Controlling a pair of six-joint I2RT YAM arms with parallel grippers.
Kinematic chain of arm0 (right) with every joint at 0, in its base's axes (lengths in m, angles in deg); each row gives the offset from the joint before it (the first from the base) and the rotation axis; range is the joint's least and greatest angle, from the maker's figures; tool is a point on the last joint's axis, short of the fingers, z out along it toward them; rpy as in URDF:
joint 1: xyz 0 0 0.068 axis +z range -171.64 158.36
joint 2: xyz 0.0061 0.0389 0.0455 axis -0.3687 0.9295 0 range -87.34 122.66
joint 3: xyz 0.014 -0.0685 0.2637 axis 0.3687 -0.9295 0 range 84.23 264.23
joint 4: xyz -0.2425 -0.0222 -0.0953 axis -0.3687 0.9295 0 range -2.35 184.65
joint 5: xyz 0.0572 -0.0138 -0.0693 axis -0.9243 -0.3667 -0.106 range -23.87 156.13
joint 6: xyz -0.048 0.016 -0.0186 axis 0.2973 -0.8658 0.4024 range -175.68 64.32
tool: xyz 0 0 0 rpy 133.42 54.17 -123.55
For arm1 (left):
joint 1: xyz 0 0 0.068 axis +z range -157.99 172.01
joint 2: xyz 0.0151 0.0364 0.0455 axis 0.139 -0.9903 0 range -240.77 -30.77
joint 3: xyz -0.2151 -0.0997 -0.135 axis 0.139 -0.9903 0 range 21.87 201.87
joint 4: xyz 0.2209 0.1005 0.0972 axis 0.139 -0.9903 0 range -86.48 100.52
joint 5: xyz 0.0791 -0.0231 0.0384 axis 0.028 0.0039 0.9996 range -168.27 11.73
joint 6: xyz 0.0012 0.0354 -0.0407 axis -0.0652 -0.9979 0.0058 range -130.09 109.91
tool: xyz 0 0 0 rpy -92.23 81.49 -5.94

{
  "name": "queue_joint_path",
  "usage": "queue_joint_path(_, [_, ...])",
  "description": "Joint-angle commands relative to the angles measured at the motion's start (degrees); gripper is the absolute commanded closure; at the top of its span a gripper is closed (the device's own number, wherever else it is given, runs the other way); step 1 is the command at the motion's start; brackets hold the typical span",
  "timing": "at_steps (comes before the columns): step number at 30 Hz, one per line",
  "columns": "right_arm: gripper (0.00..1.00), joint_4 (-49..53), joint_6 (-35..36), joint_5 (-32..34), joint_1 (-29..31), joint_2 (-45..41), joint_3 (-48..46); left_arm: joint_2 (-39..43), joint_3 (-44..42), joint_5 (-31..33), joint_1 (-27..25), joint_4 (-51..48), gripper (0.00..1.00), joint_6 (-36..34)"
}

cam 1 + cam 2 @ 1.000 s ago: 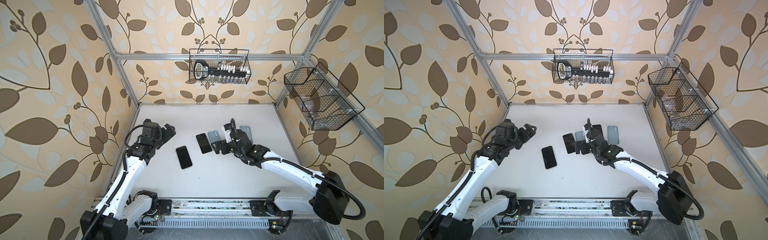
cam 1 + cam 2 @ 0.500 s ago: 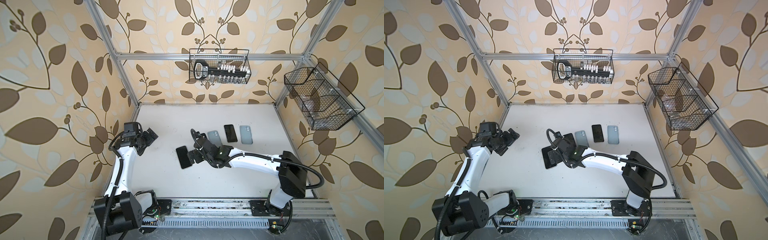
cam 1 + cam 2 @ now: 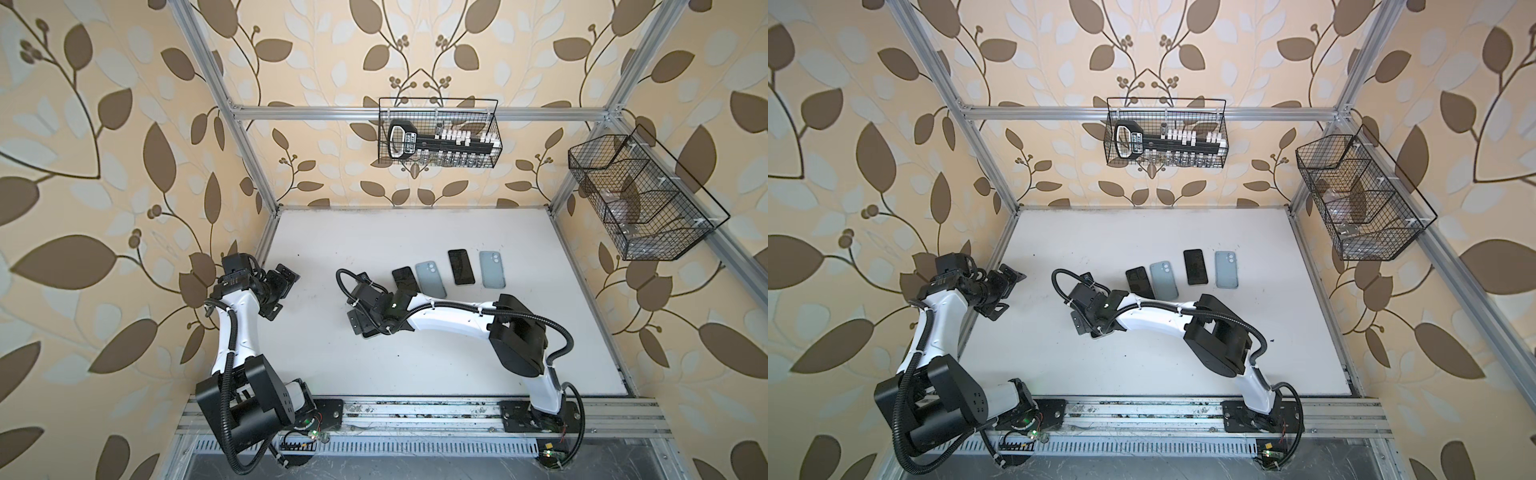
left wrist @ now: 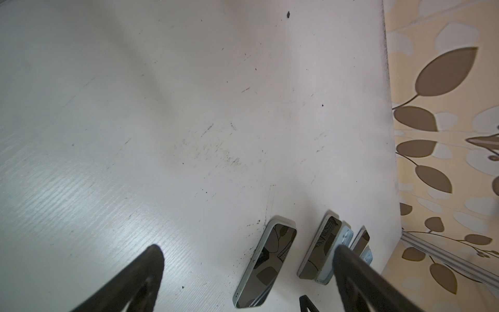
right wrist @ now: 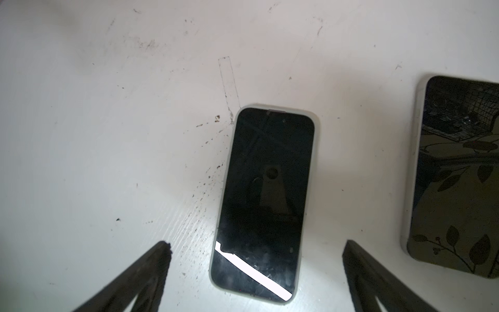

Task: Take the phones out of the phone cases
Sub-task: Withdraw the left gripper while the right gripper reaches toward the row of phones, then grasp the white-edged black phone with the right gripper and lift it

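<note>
You have three phones and three cases to count here, and only one pair is together: the phone [image 5: 266,202] sits in its pale case [image 4: 250,263], flat and screen up, near the middle of the surface [image 3: 415,374], a little toward its left edge. Your right hand [image 5: 256,244] hangs directly over it with the jaws spread wide, one finger off each long side of the case, gripping nothing. You cannot tell whether the fingertips touch the surface. In both top views that hand hides the phone almost entirely. The other four pieces lie in a row in the far half of the surface, right of its middle. Two bare phones [image 3: 404,280] [image 3: 461,267] lie screen up, alternating with two empty cases [image 3: 431,279] [image 3: 493,269] lying back up. The left phone and case lie just beside each other, and your right arm crosses their near ends. Your left hand [image 3: 282,286] is at the left edge of the surface, jaws fully apart and holding nothing. Two wire baskets [image 3: 438,100] [image 3: 648,245] hang on the walls, one at the far side and one at the right.
</note>
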State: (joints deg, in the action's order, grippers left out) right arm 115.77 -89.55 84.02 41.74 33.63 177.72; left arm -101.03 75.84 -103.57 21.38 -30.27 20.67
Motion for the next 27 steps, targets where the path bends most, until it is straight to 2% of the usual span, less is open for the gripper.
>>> queue_joint_path(1, [0.01, 4.52, -1.11, 1.55, 0.43, 2.98, 3.3, 0.67, -0.63, -3.36, 0.69, 0.25, 0.01, -1.14])
queue_joint_path(27, [0.07, 7.83, -2.79, 0.83, 1.05, 10.88, 7.5, 0.89, -1.51, -6.52, 2.19, 1.51, 0.01, -0.64])
